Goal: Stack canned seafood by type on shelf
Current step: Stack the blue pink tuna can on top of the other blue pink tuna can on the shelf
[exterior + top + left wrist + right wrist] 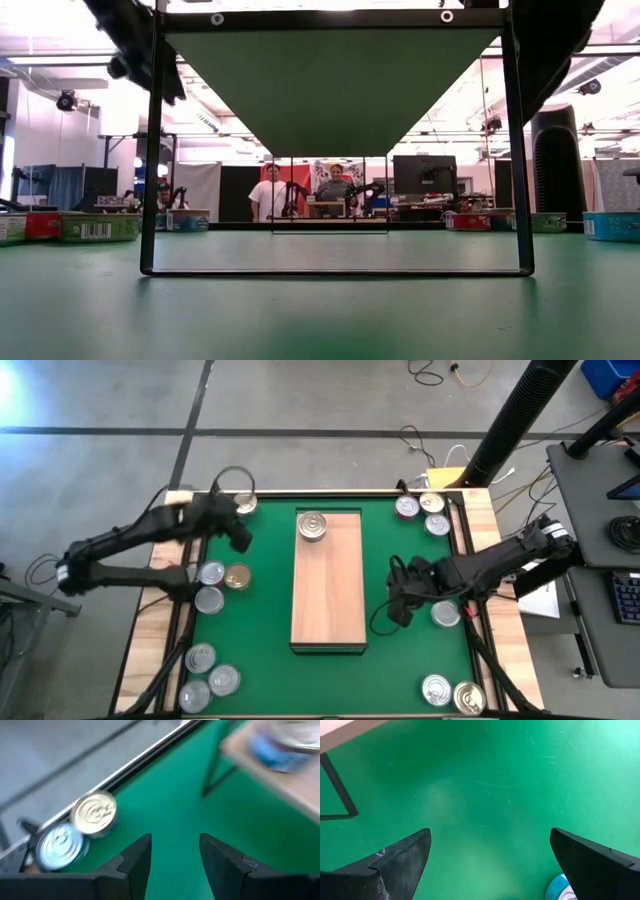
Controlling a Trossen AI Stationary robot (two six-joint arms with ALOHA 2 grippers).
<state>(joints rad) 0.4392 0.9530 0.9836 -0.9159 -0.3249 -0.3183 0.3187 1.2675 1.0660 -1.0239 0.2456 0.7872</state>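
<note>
The shelf [327,580], a light-wood board on a dark frame, stands mid-table on the green mat with one silver-topped can [313,526] at its far end. My left gripper [240,538] hovers left of that end, open by a narrow gap and empty [175,842]. Ahead of it a gold-topped can [94,813] and a silver-topped one [60,846] stand by the far rail. My right gripper [400,605] hangs right of the shelf, wide open over bare mat [490,837]. A blue-sided can [562,887] shows just beside one of its fingers.
More cans stand on the mat: a group left of the shelf [211,573], several at the near left corner [200,658], some at the far right [432,503], one at the right [446,614], two at the near right [436,689]. People stand in the room beyond [268,195].
</note>
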